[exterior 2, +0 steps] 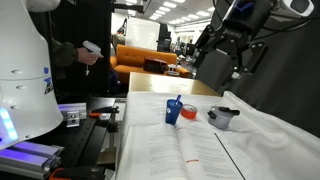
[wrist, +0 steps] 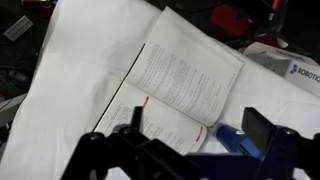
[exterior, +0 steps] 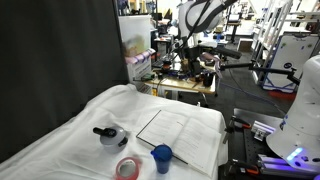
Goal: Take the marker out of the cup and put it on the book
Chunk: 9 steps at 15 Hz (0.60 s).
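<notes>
In an exterior view: cup [exterior: 162,156] near the camera-side edge of the cloth-covered table [exterior: 60,140], just beside a corner of the open book [exterior: 190,135]; pink tape ring [exterior: 127,167] and grey pot [exterior: 110,136] close by.

In an exterior view: marker [exterior 2: 179,102] standing in the cup, tip above the rim; gripper [exterior 2: 238,64] high over the table, fingers [exterior 2: 215,62] spread wide, gripping nothing.

Wrist view: white pages of the book below, spread fingers along the bottom edge, part of the blue cup [wrist: 232,142] by the book's corner.
</notes>
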{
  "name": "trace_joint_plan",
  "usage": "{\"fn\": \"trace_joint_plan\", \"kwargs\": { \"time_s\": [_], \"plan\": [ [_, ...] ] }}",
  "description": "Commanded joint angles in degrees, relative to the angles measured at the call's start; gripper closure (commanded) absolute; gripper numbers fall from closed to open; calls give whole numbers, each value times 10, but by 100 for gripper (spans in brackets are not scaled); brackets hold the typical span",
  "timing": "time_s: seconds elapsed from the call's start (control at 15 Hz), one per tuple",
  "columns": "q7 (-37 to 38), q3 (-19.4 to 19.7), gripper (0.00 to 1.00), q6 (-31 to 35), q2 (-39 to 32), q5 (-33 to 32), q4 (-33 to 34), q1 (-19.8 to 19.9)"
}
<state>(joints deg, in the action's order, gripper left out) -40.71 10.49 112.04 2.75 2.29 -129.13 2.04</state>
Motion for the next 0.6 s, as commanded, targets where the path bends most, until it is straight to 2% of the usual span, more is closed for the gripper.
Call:
{"fn": "trace_joint_plan", "kwargs": {
  "time_s": [0.0,0.27,0.53],
  "plan": [
    [-1,-13,0,-1,0,1,1,13],
    [-5,-14,0,1,0,-3,0,13],
    [-47,-11,0,13,3,15,-5,14]
  ]
}}
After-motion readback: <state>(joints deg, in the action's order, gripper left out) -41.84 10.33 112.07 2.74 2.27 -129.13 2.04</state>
